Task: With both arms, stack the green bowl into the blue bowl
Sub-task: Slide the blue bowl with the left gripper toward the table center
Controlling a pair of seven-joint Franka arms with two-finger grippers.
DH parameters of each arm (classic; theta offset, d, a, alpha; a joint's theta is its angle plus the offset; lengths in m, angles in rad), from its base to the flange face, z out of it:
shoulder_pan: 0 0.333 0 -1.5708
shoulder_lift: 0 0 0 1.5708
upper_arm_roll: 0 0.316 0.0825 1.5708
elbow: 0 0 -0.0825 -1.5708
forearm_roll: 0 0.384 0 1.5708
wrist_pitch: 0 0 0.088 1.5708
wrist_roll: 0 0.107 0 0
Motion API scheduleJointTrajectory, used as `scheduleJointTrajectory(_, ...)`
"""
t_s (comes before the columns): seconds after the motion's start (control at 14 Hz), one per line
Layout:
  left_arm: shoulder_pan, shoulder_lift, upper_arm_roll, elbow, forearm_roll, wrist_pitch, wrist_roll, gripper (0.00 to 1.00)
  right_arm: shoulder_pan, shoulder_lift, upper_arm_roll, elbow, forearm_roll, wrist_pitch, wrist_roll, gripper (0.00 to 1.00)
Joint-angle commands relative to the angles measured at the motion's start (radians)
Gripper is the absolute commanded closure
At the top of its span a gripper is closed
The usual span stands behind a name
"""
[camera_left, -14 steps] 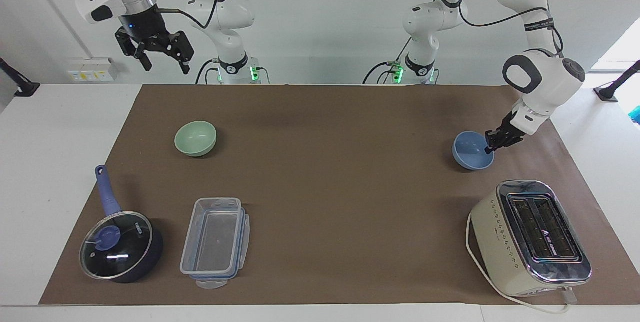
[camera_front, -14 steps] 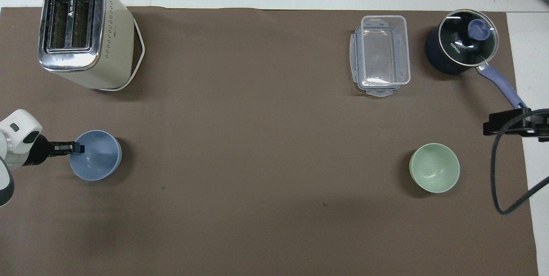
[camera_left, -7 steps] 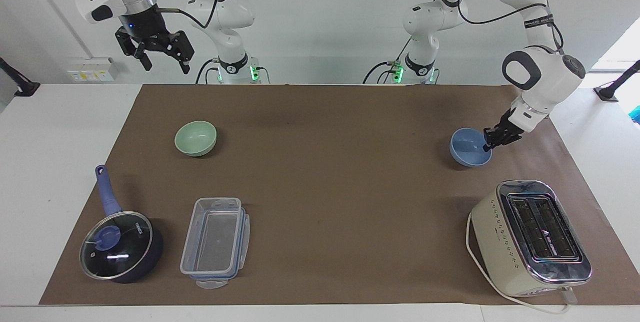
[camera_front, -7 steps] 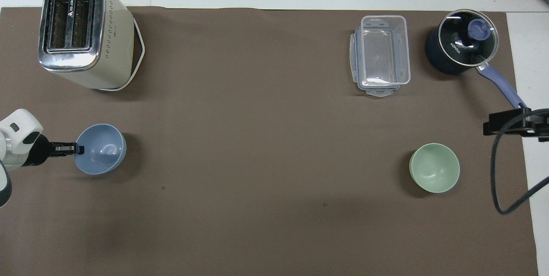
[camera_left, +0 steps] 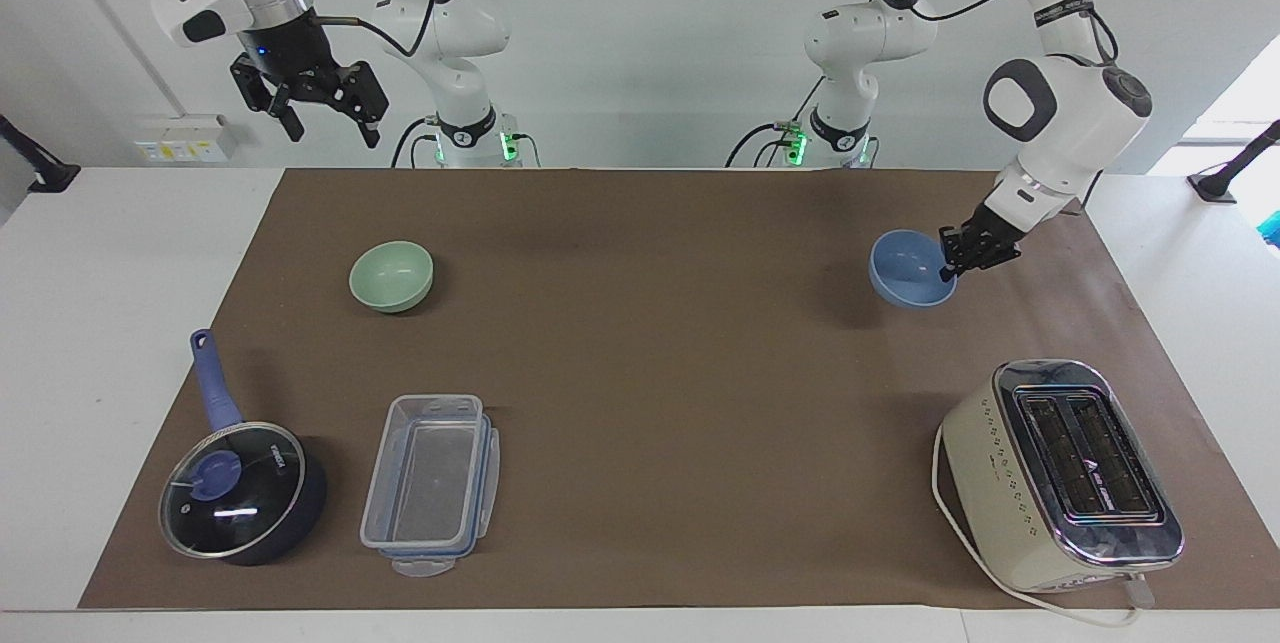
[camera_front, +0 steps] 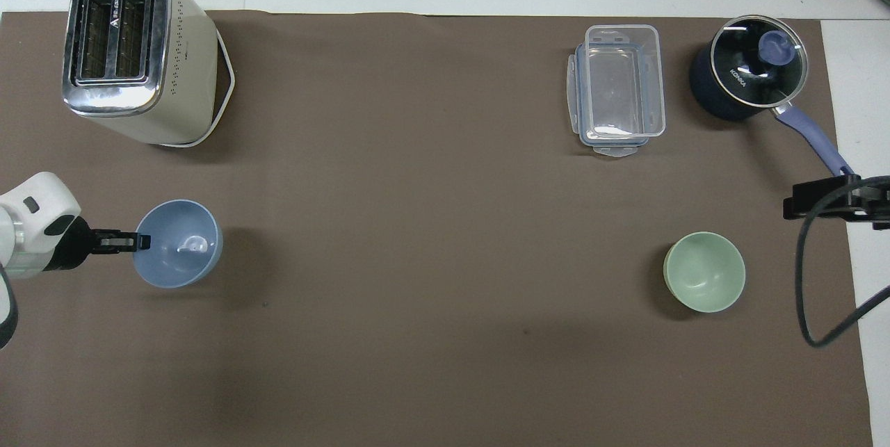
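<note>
The blue bowl (camera_left: 908, 269) (camera_front: 179, 243) hangs a little above the brown mat at the left arm's end, its shadow apart from it. My left gripper (camera_left: 948, 272) (camera_front: 142, 242) is shut on the blue bowl's rim. The green bowl (camera_left: 391, 275) (camera_front: 704, 272) sits upright on the mat at the right arm's end. My right gripper (camera_left: 325, 124) is open and empty, held high at the table's right side; the right arm waits. In the overhead view only its black body (camera_front: 831, 197) shows.
A cream toaster (camera_left: 1060, 476) (camera_front: 135, 54) stands farther from the robots than the blue bowl. A clear plastic container (camera_left: 431, 482) (camera_front: 617, 90) and a dark lidded saucepan (camera_left: 243, 490) (camera_front: 751, 76) lie farther from the robots than the green bowl.
My left gripper has lifted the blue bowl off the mat and carried it toward the table's middle. The right arm and the green bowl have not moved.
</note>
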Motion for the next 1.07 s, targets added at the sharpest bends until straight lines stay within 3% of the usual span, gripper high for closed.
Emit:
scheduleJointTrajectory(0.0,-0.117,-0.002,0.011,-0.005,-0.007,0.001,-0.131,1.0,-0.012,0.008,0.004,0.018,0.024,-0.012,-0.027,0.0)
scheduleJointTrajectory(0.64,-0.56,0.102,0.008,-0.006,0.025,0.239,-0.706,1.0,-0.012,0.008,0.004,0.018,0.024,-0.012,-0.027,0.0)
scheduleJointTrajectory(1.0,-0.628,0.125,0.008,-0.005,0.032,0.285,-0.782,1.0,-0.012,0.008,0.004,0.018,0.024,-0.012,-0.027,0.0)
